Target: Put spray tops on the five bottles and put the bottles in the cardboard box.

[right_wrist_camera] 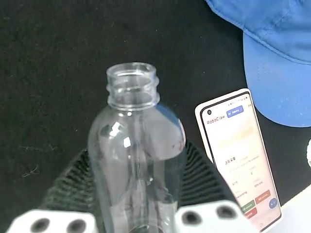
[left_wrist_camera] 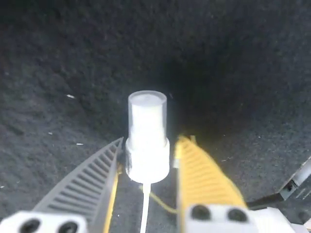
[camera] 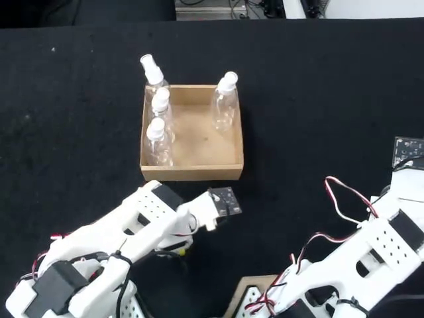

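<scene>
The cardboard box (camera: 192, 172) sits mid-table with several capped clear bottles standing in it, most along one side (camera: 159, 132) and one at the opposite far corner (camera: 224, 103). My left gripper (left_wrist_camera: 149, 145) is closing on a white spray top (left_wrist_camera: 147, 128) whose thin dip tube hangs between the grey and yellow fingers, above black cloth. The left arm (camera: 132, 232) lies just in front of the box. My right gripper (right_wrist_camera: 138, 187) is shut on an open-necked clear bottle (right_wrist_camera: 133, 145), held upright. The right arm (camera: 371, 252) is at the near right.
A phone (right_wrist_camera: 238, 155) and a blue cap (right_wrist_camera: 272, 48) lie on the cloth behind the held bottle. A small dark board (camera: 407, 152) sits on the right arm's wrist, and a tan plate (camera: 248, 291) at the front between the arms.
</scene>
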Robot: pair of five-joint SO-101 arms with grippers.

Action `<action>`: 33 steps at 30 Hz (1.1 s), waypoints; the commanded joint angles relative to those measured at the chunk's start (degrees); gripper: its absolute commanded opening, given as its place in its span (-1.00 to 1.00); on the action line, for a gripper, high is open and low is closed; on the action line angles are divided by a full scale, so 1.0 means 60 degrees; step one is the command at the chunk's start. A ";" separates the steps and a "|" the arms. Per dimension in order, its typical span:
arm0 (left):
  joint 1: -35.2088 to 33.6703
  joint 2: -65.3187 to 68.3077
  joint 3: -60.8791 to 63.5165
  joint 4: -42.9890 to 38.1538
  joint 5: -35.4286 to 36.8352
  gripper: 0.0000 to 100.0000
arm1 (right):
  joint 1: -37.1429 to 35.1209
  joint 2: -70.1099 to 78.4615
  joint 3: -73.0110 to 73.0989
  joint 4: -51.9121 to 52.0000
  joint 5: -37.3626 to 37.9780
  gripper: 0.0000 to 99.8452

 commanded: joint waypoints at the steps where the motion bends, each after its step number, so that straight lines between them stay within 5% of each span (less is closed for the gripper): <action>1: -0.0007 -0.0322 -0.0256 -0.0088 0.0381 -0.90 | -0.0249 -0.0418 -0.0418 0.0103 0.0000 -0.98; 9: -0.0374 -0.1846 -0.1590 0.1626 0.0498 -0.93 | -0.1363 -0.0418 -0.2469 0.2828 -0.0674 -0.98; 21: -0.4432 -0.6330 -0.4828 0.3722 0.0571 -0.93 | -0.4703 -0.1941 -0.2733 0.3634 -0.3414 -0.98; 27: -0.5355 -0.6784 -0.6147 0.3736 0.1729 -0.93 | -0.8000 -0.5575 -0.1575 0.3516 -0.3912 -0.98; 33: -0.5839 -0.6799 -0.7656 0.2183 0.3956 -0.93 | -1.1780 -0.7363 -0.0505 0.1670 -0.4733 -0.98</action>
